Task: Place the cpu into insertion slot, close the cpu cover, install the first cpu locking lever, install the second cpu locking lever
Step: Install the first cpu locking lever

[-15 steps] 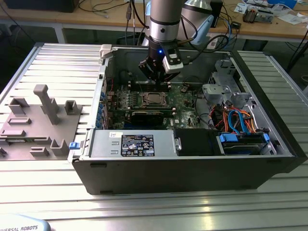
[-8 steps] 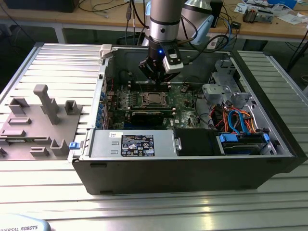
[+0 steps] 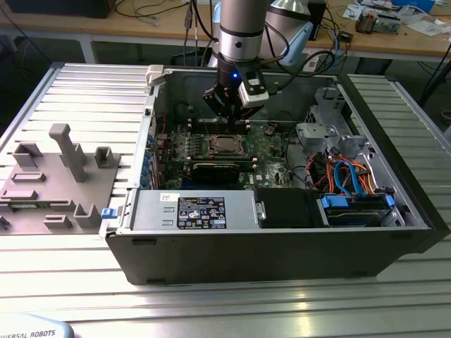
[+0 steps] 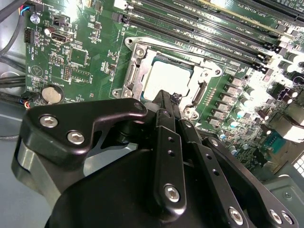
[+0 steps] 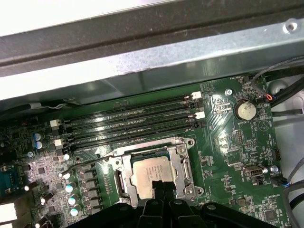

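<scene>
The gripper (image 3: 230,120) is being held low inside the open computer case (image 3: 282,246), just above the green motherboard (image 3: 271,151). In both wrist views its black fingers (image 4: 167,137) are being shown pressed together, with their tips meeting above the socket. Whether anything thin is being pinched between them cannot be told.

The cpu (image 4: 164,78) is being cradled in the insertion slot (image 4: 138,50), with its plain silver-grey top facing up. It is being framed by the cpu cover (image 4: 134,73), which is lying flat over it so that the chip is being shown through the cover's square opening. The fingertips are being held just above the cpu cover.

In the first wrist view, the long narrow memory slots (image 5: 128,124) are being seen running along the far side of the socket, and a round coin battery (image 5: 246,110) is being seen off to one side of them. In the exterior view, a grey fixture tray (image 3: 56,179) is being seen on the ribbed metal table (image 3: 225,303), at the exterior view's left of the case.
</scene>
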Controlling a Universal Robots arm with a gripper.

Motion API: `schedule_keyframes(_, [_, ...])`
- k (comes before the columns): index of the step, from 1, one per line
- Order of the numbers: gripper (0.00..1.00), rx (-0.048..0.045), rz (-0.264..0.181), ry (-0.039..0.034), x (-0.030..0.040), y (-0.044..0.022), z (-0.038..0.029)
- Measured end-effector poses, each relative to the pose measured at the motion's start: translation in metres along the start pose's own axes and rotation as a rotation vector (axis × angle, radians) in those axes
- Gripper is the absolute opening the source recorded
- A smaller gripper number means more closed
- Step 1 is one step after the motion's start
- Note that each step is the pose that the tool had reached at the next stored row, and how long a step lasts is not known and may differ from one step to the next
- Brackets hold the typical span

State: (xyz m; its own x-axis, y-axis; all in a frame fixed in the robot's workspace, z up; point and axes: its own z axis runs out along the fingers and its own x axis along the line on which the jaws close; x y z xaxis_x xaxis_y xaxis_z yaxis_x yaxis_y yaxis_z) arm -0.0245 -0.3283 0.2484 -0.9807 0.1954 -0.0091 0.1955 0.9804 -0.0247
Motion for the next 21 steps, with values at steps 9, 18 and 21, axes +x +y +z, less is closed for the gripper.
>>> schedule_keyframes(9, [0.11,0.0000,-0.007,-0.0001,0.0000,0.0000,0.0000])
schedule_keyframes(18, [0.11,-0.0001,-0.013,-0.0003,0.0000,0.0000,0.0000])
schedule_keyframes(21, [0.11,-0.0001,-0.015,-0.0003,0.0000,0.0000,0.0000])
